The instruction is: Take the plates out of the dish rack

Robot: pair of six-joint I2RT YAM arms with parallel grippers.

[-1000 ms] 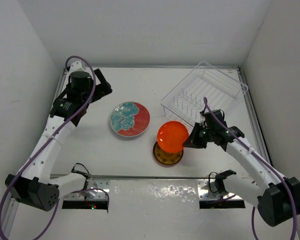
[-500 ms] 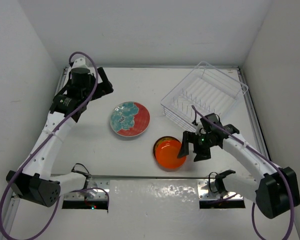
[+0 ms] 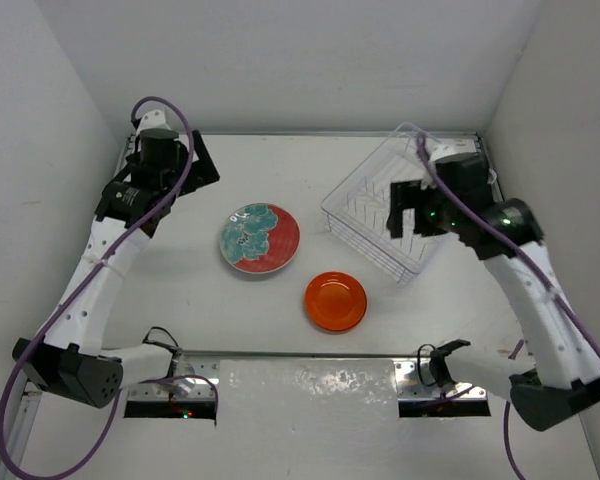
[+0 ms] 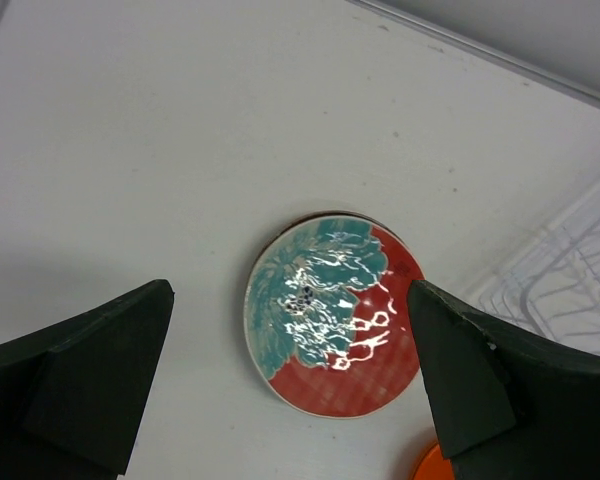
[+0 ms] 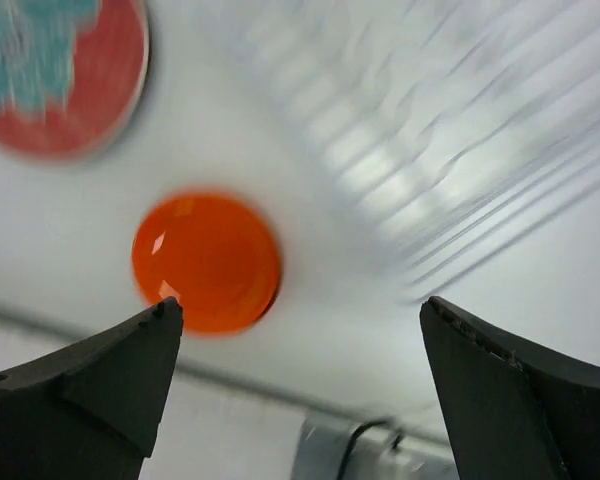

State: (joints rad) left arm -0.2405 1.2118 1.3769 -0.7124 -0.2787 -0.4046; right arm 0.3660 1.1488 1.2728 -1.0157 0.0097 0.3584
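The small orange plate [image 3: 335, 301] [image 5: 206, 262] lies flat near the front middle of the table, a thin dark rim showing under it. The red plate with the teal-white pattern [image 3: 259, 238] [image 4: 332, 315] lies flat to its left. The clear dish rack [image 3: 435, 175] [image 5: 450, 130] stands at the back right; I see no plate among its tines. My right gripper [image 3: 408, 212] [image 5: 300, 305] hovers open and empty over the rack. My left gripper [image 3: 202, 165] [image 4: 290, 290] hangs open and empty high up to the left of the patterned plate.
White walls close in the table on the left, back and right. A metal rail [image 3: 310, 355] runs along the front edge between the two arm bases. The orange plate's edge [image 4: 430, 465] shows at the bottom of the left wrist view.
My right gripper opened and let the orange plate drop flat onto the small plate by the front edge, then rose and swung back over the rack. The left arm barely shifted.
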